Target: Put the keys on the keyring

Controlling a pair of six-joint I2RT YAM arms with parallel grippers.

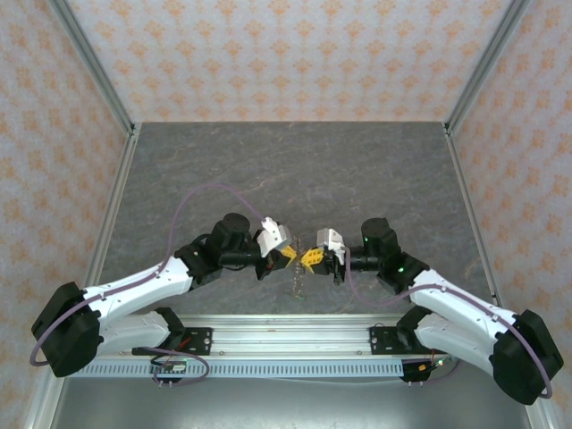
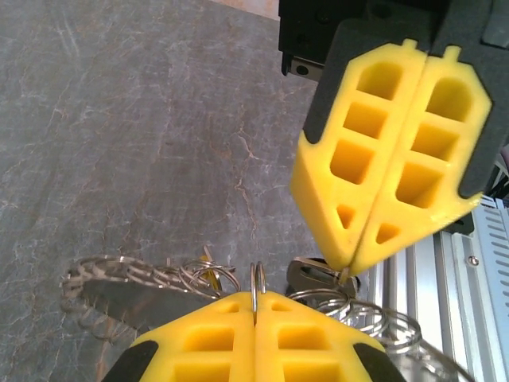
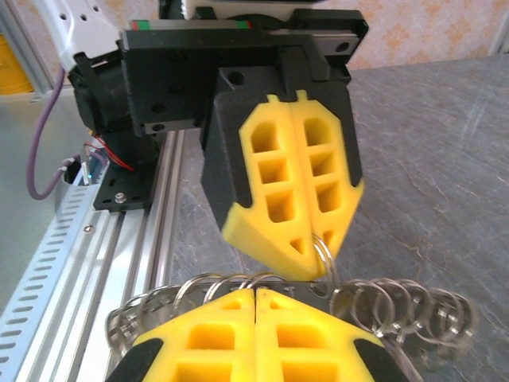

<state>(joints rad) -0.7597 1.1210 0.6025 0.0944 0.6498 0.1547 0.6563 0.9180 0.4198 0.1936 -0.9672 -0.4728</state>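
Observation:
My two grippers meet tip to tip well above the table's near middle. The left gripper (image 1: 288,253) (image 2: 256,298) is shut on a thin silver split ring (image 2: 257,280) standing edge-on between its yellow fingers. That ring belongs to the keyring (image 2: 143,276) (image 3: 398,306), a chain-like string of silver rings trailing to both sides and hanging down (image 1: 298,281). The right gripper (image 1: 313,257) (image 3: 254,293) is shut on what looks like a flat silver key (image 2: 306,274) right beside that ring. A yellow-headed key (image 2: 208,274) peeks out among the rings.
The aluminium rail (image 1: 286,335) with both arm bases runs along the near table edge. Grey stone-patterned tabletop (image 1: 295,170) stretches beyond. Purple cables (image 1: 192,201) loop off the arms. Frame posts and patterned walls (image 1: 286,54) close in the sides.

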